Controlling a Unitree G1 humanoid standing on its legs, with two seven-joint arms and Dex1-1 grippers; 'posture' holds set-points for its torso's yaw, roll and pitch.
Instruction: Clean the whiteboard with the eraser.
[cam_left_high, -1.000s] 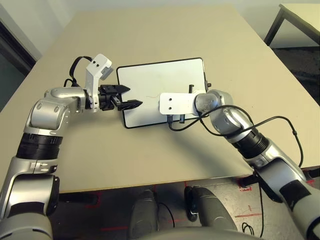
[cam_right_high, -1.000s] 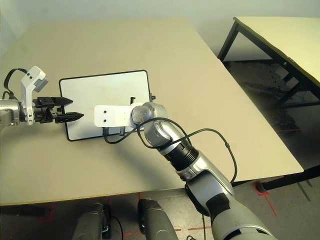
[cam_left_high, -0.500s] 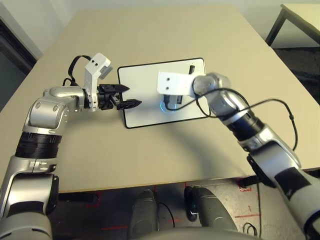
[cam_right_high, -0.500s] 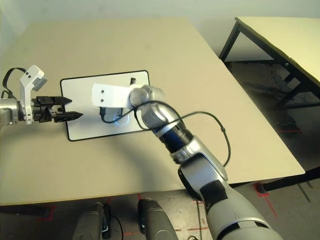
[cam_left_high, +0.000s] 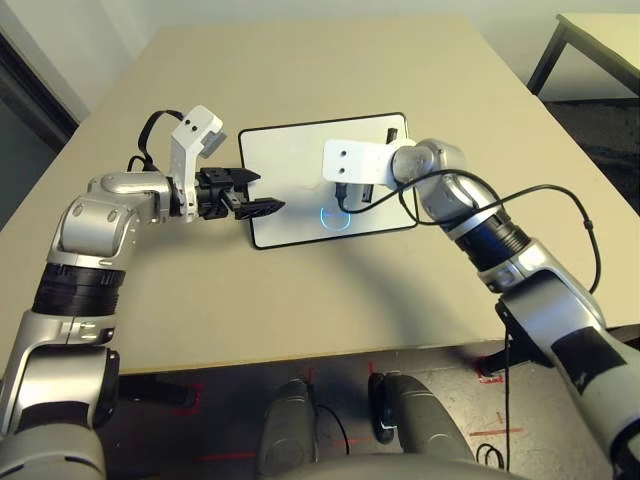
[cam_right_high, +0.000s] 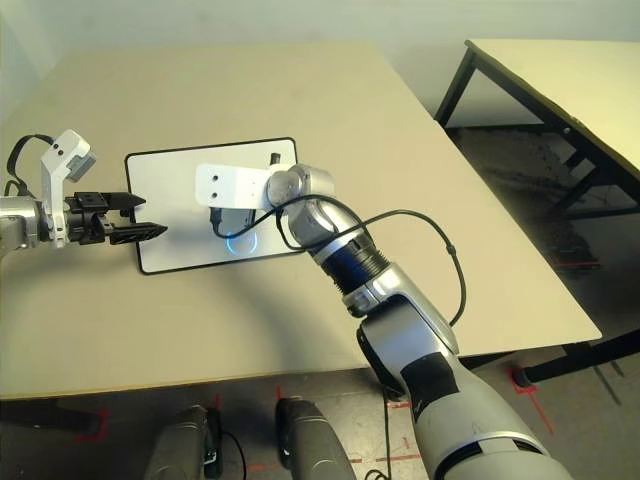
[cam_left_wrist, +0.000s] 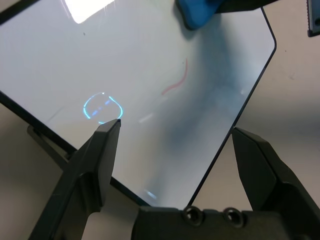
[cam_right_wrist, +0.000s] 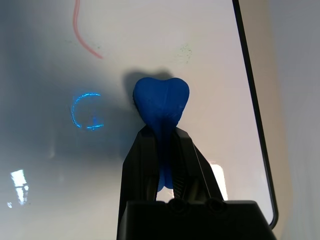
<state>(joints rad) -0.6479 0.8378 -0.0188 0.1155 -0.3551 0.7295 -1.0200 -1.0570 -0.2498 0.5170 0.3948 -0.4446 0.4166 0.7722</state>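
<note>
Head views: rectangular white whiteboard with thin black frame and rounded corners (cam_left_high: 300, 180) flat on the beige table (cam_left_high: 300, 300). Left gripper (cam_left_high: 262, 195) level at the board's left edge, black fingers (cam_left_high: 262, 209) spread apart, grasping nothing. Right gripper (cam_left_high: 352, 193) over the board's middle, under the white camera bracket (cam_left_high: 355, 162), with the silver forearm reaching in from the right. Blue glowing ring (cam_left_high: 333, 216) on the board surface just in front of that gripper. Black cable (cam_left_high: 540, 200) looping from the right wrist across the table. A second table (cam_right_high: 560, 90) off to the right, well apart.

Left wrist view: two black fingers (cam_left_wrist: 100, 160) wide apart, straddling a corner of the whiteboard (cam_left_wrist: 150, 60), nothing between them. Faint red pen stroke (cam_left_wrist: 177, 80) on the white surface, blue ring (cam_left_wrist: 102, 107) near one fingertip. Small bright blue oblong eraser (cam_left_wrist: 195, 12) on the far part of the board.

Right wrist view: right gripper (cam_right_wrist: 162, 145) clenched on the eraser (cam_right_wrist: 161, 100), squeezed so its free end bulges into two lobes against the whiteboard (cam_right_wrist: 200, 30). Red stroke (cam_right_wrist: 82, 35) and blue ring (cam_right_wrist: 85, 111) apart from the eraser, to one side.
</note>
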